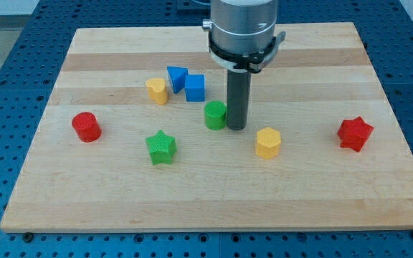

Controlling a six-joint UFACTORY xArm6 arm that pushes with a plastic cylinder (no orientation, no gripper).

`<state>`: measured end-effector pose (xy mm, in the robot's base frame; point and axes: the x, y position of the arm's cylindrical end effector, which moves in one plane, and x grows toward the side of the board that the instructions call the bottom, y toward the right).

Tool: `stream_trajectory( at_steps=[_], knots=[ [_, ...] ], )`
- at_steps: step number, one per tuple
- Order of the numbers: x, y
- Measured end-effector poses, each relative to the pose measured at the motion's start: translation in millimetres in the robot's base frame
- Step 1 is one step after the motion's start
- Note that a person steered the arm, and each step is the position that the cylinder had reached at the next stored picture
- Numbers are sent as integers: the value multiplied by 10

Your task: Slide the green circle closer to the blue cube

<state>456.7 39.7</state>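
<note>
Green circle [215, 115] sits near the middle of the worktop [106, 204], with my tip [236, 128] pressed against its side on the view's right, or so close that no gap shows. The arm has no jaws at all, only the straight dark rod, so nothing can be apart, together or clamped; the rod can only shove.

Just up and to the view's left of the green circle stands the blue cube [195, 87], near but apart from it. A blue wedge-shaped block [177, 75] lies against the cube's left side, and a yellow heart-like block [157, 91] sits just beyond that.

The main risk, as I judge it, is direction. From where my tip stands, a push would send the circle mostly toward the view's left, passing below the cube instead of closing on it. A round block also tends to roll off a rod that meets it off-centre, so it could slip away toward the view's bottom. Pushing too far is the other danger: the circle could strike the cube and knock it into the blue wedge and the yellow block.

Farther out, a green star [161, 147], a yellow hexagon-like block [268, 142], a red cylinder [87, 127] and a red star [355, 134] lie well clear of that path.
</note>
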Motion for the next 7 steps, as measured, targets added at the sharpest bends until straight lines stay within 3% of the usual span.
stream_trajectory(
  at_steps=[1,3,5,6,7],
  knots=[
    [0,25],
    [-2,-764],
    [-100,-964],
    [-109,-967],
    [-259,-564]
  ],
)
